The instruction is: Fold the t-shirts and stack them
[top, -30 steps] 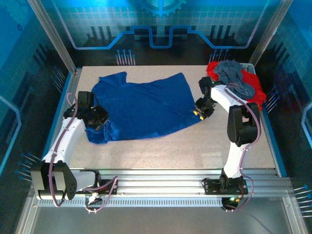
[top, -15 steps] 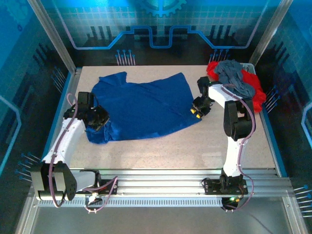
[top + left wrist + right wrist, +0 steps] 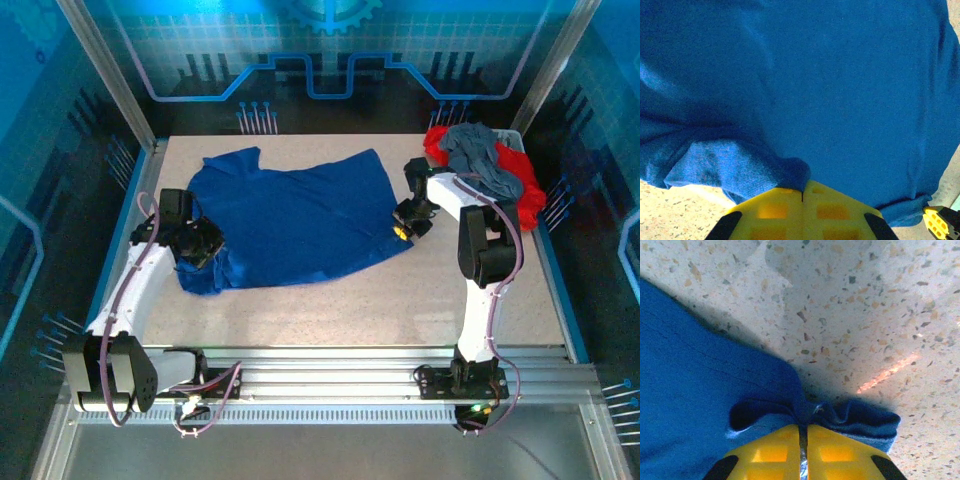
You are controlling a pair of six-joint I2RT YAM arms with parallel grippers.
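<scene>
The royal-blue t-shirt (image 3: 295, 220) lies spread across the worktop (image 3: 400, 300), its long axis running from left edge to right, with the left fingers (image 3: 772, 212) closed on its near-left corner and the right fingers (image 3: 772, 456) pinching its right corner.

One blue t-shirt (image 3: 300, 215), one grey t-shirt (image 3: 482, 158), red t-shirts (image 3: 522, 188) uncountable, two arms (image 3: 135, 285) (image 3: 482, 250)

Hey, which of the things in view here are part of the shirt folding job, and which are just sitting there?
Job: blue t-shirt, pinched by left gripper and right gripper; grey t-shirt and red t-shirts, heaped far right.
Just there: table, aluminium rail.
</scene>
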